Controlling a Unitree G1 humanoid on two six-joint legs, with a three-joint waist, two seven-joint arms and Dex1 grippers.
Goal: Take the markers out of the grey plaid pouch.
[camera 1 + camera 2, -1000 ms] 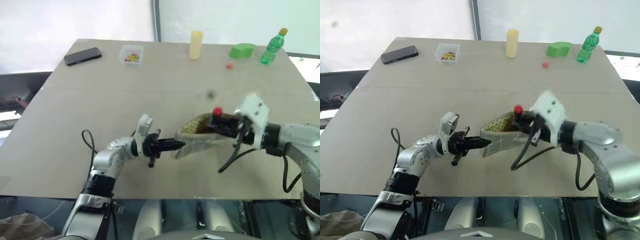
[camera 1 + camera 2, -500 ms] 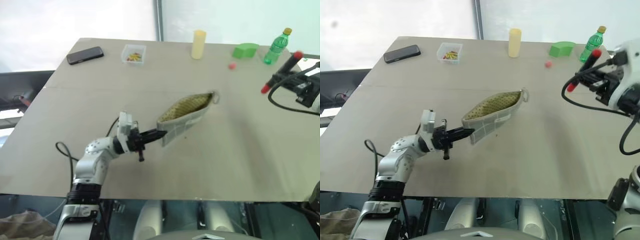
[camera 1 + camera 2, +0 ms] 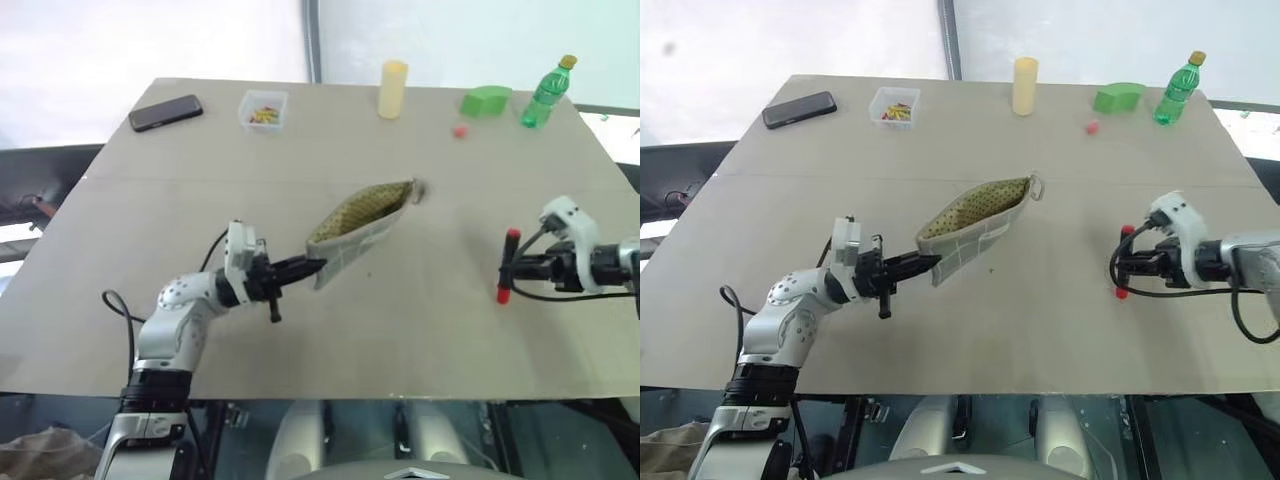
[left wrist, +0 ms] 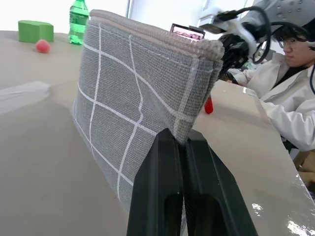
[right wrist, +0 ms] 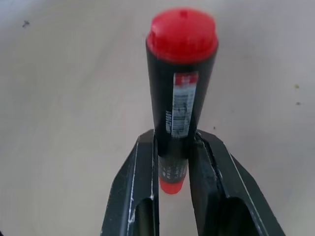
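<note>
Marker (image 3: 509, 264) lower now, upright (in right tool (image 3: 511, 268))

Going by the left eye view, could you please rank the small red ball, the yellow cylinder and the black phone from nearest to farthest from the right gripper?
From the right gripper, which holds the marker:
1. The small red ball, toward the table's far right.
2. The yellow cylinder, at the far edge near the middle.
3. The black phone, at the far left corner.
</note>
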